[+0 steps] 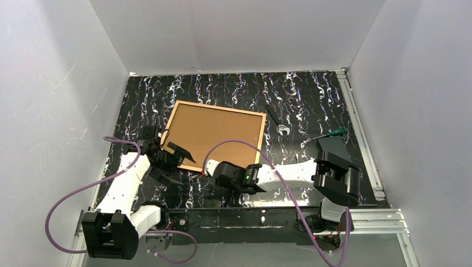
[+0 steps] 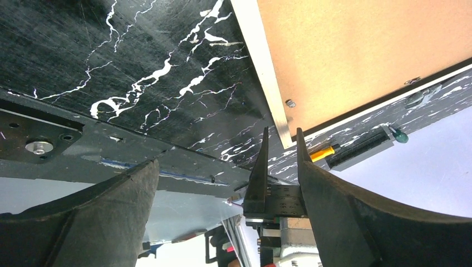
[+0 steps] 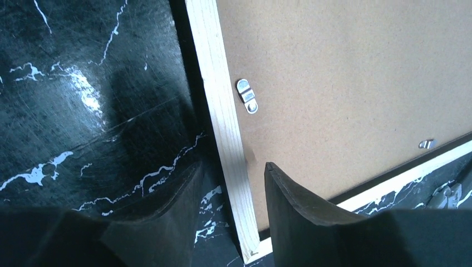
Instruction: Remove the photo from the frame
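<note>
The frame lies face down on the black marbled table, showing a pale wooden rim. The photo shows only its brown fibreboard back; its printed side is hidden. Small metal turn clips sit on the back near the rim. My right gripper is open at the frame's near edge, one finger on each side of the wooden rim close to a corner. My left gripper stands wide open at the frame's near left corner, with nothing between its fingers. The right gripper also shows in the left wrist view.
A green-handled screwdriver, a small metal wrench and a thin dark tool lie right of the frame. White walls enclose the table on three sides, and an aluminium rail runs along the right edge. Purple cables loop near both arms.
</note>
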